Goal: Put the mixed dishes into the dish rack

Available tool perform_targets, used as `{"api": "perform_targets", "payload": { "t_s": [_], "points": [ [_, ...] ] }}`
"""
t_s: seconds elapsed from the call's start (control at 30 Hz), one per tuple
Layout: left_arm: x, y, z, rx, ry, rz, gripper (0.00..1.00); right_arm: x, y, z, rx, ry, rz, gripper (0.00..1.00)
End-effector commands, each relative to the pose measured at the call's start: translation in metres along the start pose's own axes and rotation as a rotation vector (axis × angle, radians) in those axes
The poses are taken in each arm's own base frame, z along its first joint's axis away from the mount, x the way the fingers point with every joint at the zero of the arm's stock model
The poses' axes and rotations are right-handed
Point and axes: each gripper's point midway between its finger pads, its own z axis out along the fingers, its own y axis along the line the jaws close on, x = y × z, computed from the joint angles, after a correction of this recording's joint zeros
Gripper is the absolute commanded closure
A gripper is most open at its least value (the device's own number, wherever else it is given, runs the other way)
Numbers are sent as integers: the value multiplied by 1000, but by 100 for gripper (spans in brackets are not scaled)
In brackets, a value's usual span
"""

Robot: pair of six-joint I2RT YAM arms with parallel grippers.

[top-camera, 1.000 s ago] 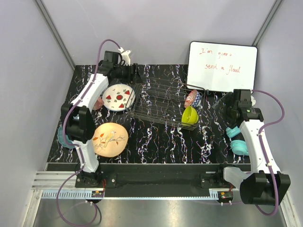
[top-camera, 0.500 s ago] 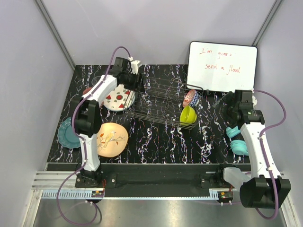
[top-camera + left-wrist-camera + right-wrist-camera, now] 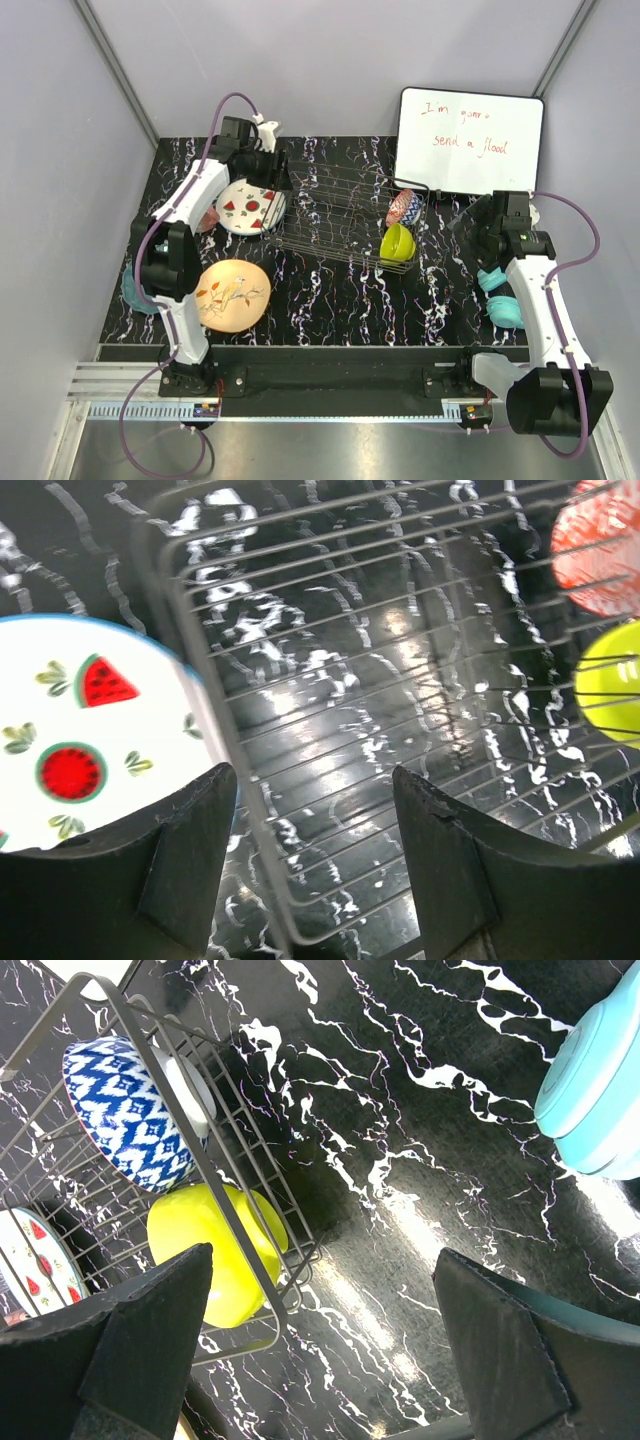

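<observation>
The left gripper [image 3: 315, 780] is hovering, fingers apart and empty, astride the left wall of the dark wire dish rack [image 3: 340, 215]. The round white watermelon-marked plate [image 3: 250, 205] is lying just outside it, centre-left overhead. Fetching that plate looks like the step in hand, which calls for shifting over its rim and closing. The right gripper [image 3: 322, 1255] is hanging wide open.

From high on the near side, the overhead camera looks down over the black marbled table [image 3: 340, 290]. Both wrist cameras sit close in and share the dark wire dish rack [image 3: 350, 680] and the lime-green bowl [image 3: 215, 1250].

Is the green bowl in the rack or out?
In. The lime-green bowl sits within the dish rack, wires around it, beside the patterned bowl.
</observation>
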Motion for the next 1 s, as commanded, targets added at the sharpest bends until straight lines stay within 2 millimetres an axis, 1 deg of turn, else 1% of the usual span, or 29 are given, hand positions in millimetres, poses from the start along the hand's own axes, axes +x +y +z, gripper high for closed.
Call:
{"api": "perform_targets", "payload": {
  "t_s": [0.0, 0.03, 0.1, 0.13, 0.17, 0.2, 0.23, 0.3, 0.37, 0.4, 0.47, 0.5, 0.53, 0.57, 0.6, 0.63, 0.67, 0.7, 0.73, 0.77, 0.83, 0.87, 0.93, 0.97],
  "points": [
    [-24, 18, 0, -58, -63, 21, 33, -6, 8, 1, -31, -14, 11, 0],
    [-20, 26, 7, -83, -48, 15, 33, -6, 9, 1, -33, -13, 12, 0],
    [-19, 33, 14, -101, -42, 23, 33, -7, 9, 1, -33, -16, 11, 0],
    [-13, 40, 23, -115, -23, 15, 33, -7, 10, 1, -34, -17, 12, 0],
    [-12, 42, 26, -118, -17, 11, 35, -7, 10, 1, -33, -16, 10, 0],
    [-10, 43, 29, -117, -10, 10, 37, -7, 9, 1, -32, -17, 11, 0],
    [-7, 44, 33, -114, 0, 9, 41, -7, 10, 1, -32, -17, 11, 1],
    [5, 42, 38, -109, 37, 26, 47, -9, 11, 0, -34, -19, 10, 0],
    [15, 43, 38, -125, 70, 44, 47, -10, 12, 0, -37, -22, 9, 0],
    [25, 42, 38, -120, 92, 43, 45, -11, 13, -1, -39, -25, 10, 0],
    [31, 36, 31, -110, 105, 46, 44, -10, 13, 0, -38, -20, 8, 0],
    [43, 35, 31, -104, 128, 38, 44, -11, 14, 0, -41, -21, 10, 0],
    [43, 30, 24, -95, 121, 42, 45, -11, 14, 0, -40, -20, 11, 0],
    [55, 27, 22, -86, 146, 34, 45, -10, 14, 0, -42, -18, 11, 0],
    [54, 22, 14, -83, 135, 38, 45, -10, 13, 0, -41, -19, 11, 0],
    [58, 18, 11, -76, 139, 37, 45, -11, 14, 0, -44, -20, 11, 0],
    [70, 15, 10, -65, 165, 30, 46, -11, 14, 0, -44, -22, 10, 0],
    [70, 9, 4, -61, 157, 36, 46, -11, 14, -1, -46, -22, 11, 0],
    [75, 6, 2, -51, 167, 32, 46, -10, 14, -1, -46, -22, 10, 0],
    [87, 1, 1, -42, 194, 25, 45, -9, 13, 0, -45, -21, 13, 0],
    [95, -8, -5, -28, 205, 24, 46, -8, 12, 0, -47, -18, 13, 0],
    [108, -13, -5, -19, 235, 17, 46, -7, 12, -2, -52, -18, 16, 0],
    [115, -22, -10, -3, 241, 17, 46, -5, 11, -1, -54, -16, 17, 0],
    [126, -27, -11, 7, 265, 12, 46, -5, 11, -2, -55, -17, 19, 0]
  ]
}}
